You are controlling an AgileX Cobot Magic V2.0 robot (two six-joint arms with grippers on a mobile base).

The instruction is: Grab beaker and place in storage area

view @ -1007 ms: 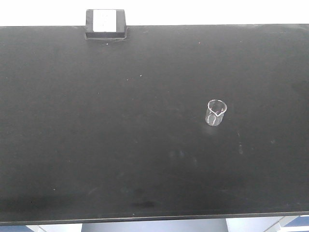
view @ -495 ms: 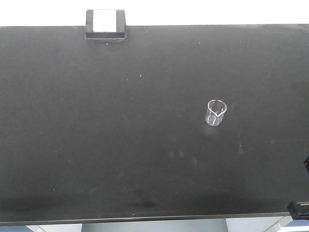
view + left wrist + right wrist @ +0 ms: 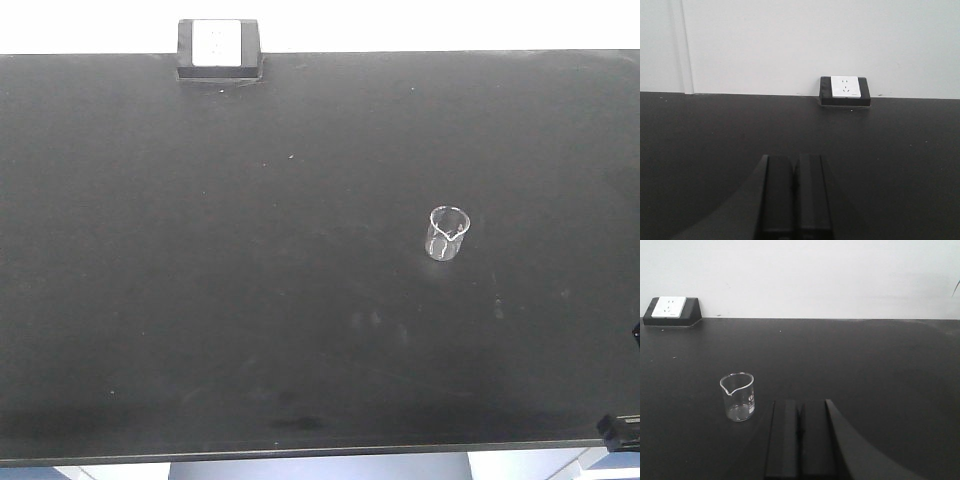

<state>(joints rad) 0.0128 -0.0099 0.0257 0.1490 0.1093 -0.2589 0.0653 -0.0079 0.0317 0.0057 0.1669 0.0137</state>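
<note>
The beaker [image 3: 447, 233] is small, clear and empty, and it stands upright on a wide matte black benchtop, right of centre. In the right wrist view the beaker [image 3: 738, 396] sits ahead and to the left of my right gripper [image 3: 800, 403]. That gripper is shut with nothing between its fingers and is apart from the glass. My left gripper [image 3: 794, 158] is also shut and empty, low over the bare benchtop [image 3: 700, 130]. No beaker shows in the left wrist view.
A small black box with a white socket face [image 3: 218, 48] stands at the rear edge against the white wall, and shows in both wrist views [image 3: 845, 90] [image 3: 671, 310]. A dark part of the right arm [image 3: 622, 431] shows at the front right corner.
A dark part of the right arm has come into the front view at the bottom right corner. The beaker has not moved.
</note>
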